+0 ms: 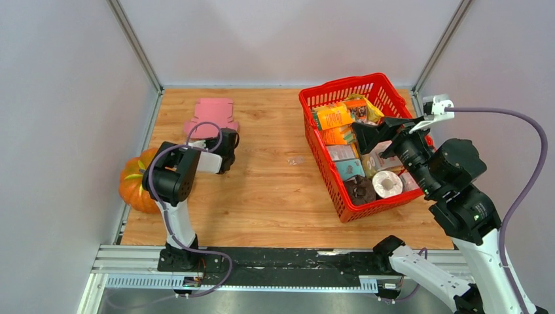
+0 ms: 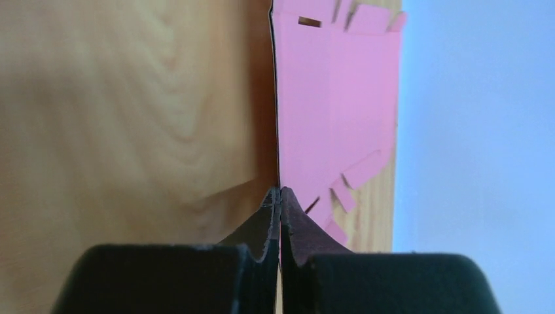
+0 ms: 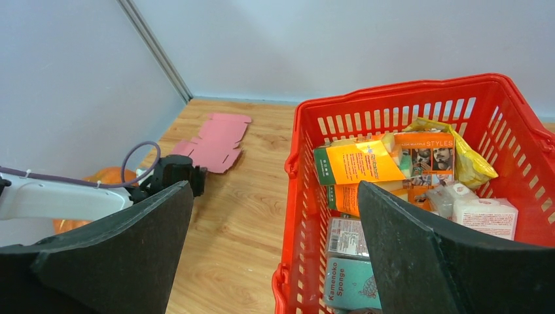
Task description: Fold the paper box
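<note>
The paper box (image 1: 211, 118) is a flat pink die-cut sheet with flaps, lying at the back left of the table. It also shows in the left wrist view (image 2: 334, 104) and the right wrist view (image 3: 218, 141). My left gripper (image 1: 227, 145) is turned on its side at the sheet's near edge. In the left wrist view (image 2: 280, 191) its jaws are pressed together on that edge, which is slightly raised off the wood. My right gripper (image 1: 373, 134) hangs open and empty above the red basket's left wall, as seen from the wrist (image 3: 275, 242).
A red basket (image 1: 324, 171) full of groceries stands at the right, also in the right wrist view (image 3: 298, 196). An orange pumpkin (image 1: 133, 183) sits at the table's left edge beside the left arm. Walls close the left, back and right sides.
</note>
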`<state>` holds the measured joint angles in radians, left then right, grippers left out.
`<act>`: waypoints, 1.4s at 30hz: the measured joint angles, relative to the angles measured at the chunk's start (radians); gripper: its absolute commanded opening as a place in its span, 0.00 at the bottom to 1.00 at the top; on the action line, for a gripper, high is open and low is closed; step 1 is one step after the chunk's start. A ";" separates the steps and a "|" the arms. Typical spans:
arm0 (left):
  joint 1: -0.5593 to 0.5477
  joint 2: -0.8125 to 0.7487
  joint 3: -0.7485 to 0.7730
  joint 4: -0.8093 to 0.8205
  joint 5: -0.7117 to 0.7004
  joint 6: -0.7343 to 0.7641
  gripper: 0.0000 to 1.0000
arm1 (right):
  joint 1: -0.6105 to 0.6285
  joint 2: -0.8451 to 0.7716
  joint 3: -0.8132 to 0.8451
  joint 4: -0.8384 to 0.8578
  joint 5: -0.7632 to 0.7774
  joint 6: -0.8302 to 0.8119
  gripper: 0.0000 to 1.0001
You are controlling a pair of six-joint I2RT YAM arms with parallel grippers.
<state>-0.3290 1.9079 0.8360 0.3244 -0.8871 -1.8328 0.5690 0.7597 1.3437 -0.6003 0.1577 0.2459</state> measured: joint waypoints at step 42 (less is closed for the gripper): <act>0.115 -1.346 0.249 -1.289 1.381 2.002 0.00 | 0.282 0.975 0.751 -0.130 -0.712 -0.786 0.98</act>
<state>-0.2138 0.5617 1.0851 -0.9642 0.4938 0.1696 0.8505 1.7344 2.0949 -0.7307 -0.5545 -0.5404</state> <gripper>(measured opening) 0.006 0.997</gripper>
